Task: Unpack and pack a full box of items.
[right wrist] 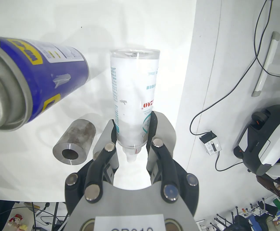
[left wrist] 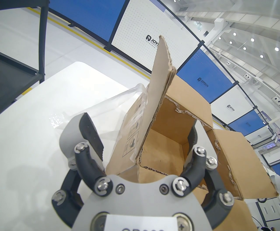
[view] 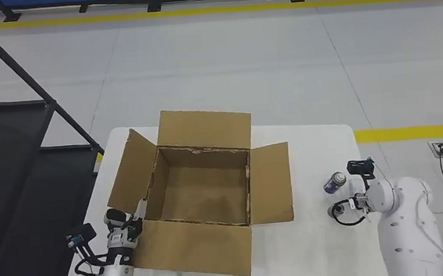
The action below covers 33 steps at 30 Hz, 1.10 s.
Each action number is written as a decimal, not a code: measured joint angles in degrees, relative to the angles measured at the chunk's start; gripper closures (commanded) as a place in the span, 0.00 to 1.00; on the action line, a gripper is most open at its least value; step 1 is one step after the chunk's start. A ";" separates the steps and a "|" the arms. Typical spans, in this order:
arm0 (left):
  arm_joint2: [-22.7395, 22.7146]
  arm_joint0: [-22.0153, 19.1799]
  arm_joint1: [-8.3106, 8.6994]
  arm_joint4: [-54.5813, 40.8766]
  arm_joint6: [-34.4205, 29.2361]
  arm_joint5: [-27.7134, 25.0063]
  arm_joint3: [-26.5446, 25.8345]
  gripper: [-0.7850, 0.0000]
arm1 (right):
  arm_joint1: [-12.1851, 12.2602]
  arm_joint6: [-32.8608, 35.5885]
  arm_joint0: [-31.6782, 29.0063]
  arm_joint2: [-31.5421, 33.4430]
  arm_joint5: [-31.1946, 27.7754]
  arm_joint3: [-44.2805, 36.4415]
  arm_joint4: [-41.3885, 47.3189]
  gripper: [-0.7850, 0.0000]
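An open cardboard box (view: pixel 202 190) stands in the middle of the white table (view: pixel 316 142), all flaps spread, and its inside looks bare. My left gripper (left wrist: pixel 142 135) is open at the box's near left corner, its fingers either side of the upright left flap (left wrist: pixel 158 87). My right gripper (right wrist: pixel 133 131) is opening around the neck end of a clear bottle (right wrist: pixel 134 94) with a white label, upright by the table's right edge. A blue spray can (right wrist: pixel 39 81) and a short steel cylinder (right wrist: pixel 74 142) stand beside it. From above, the can (view: pixel 335 182) is just past my right gripper (view: pixel 346 206).
Loose clear plastic wrap (left wrist: pixel 98 109) lies against the box's left side. A black rack (view: pixel 19 154) stands left of the table. On the floor to the right are cables (right wrist: pixel 236 85) and a power socket (view: pixel 440 149).
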 measured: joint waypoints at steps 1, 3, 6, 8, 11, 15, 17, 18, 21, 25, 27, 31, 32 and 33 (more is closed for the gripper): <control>0.00 0.00 0.00 0.00 0.00 0.00 0.00 0.00 | 0.13 -0.14 0.23 -0.02 -0.20 0.60 0.19 0.53; 0.00 0.00 0.00 0.00 0.00 0.00 0.00 0.00 | 0.32 -0.34 0.45 -0.17 -0.31 1.31 0.42 0.52; 0.00 0.00 0.00 0.00 0.00 0.00 0.00 0.00 | 0.54 -0.42 0.59 -0.45 -0.09 1.80 0.81 0.52; 0.00 0.00 0.00 0.00 0.00 0.00 0.00 0.00 | 0.69 -0.46 0.57 -0.48 0.03 1.78 1.01 0.51; 0.00 0.00 0.00 0.00 0.00 0.00 0.00 0.00 | 0.92 -0.87 -0.11 -0.20 0.58 0.49 2.01 0.51; 0.00 0.00 0.00 0.00 0.00 0.00 0.00 0.00 | 1.16 -0.58 -1.94 0.17 1.19 -3.16 3.51 0.51; 0.00 0.00 0.00 0.00 0.00 0.00 0.00 0.00 | 1.27 -0.36 -3.19 0.34 1.75 -5.60 4.35 0.49; 0.00 0.00 0.00 0.00 0.00 0.00 0.00 0.00 | 1.29 -0.33 -3.77 0.38 2.03 -6.69 4.83 0.47; 0.00 0.00 0.00 0.00 0.00 0.00 0.00 0.00 | 1.38 -0.46 -5.84 0.84 3.12 -11.01 7.05 0.25; 0.00 0.00 0.00 0.00 0.00 0.00 0.00 0.00 | 1.32 -1.73 -8.52 1.93 4.89 -17.16 12.76 0.00; 0.00 0.00 0.00 0.00 0.00 0.00 0.00 0.00 | 1.18 -2.74 -10.68 2.12 6.21 -21.46 16.21 0.00; 0.00 0.00 0.00 0.00 0.00 0.00 0.00 0.00 | 0.77 -4.47 -15.44 1.03 8.52 -30.51 22.89 0.00; -0.03 0.01 0.00 -0.05 -0.01 -0.05 -0.06 0.00 | 0.67 -4.85 -16.65 0.53 8.70 -32.65 24.67 0.00; -0.27 0.16 0.01 -0.31 -0.02 -0.50 -0.39 0.00 | 0.58 -5.16 -18.18 -0.12 8.55 -35.29 27.13 0.00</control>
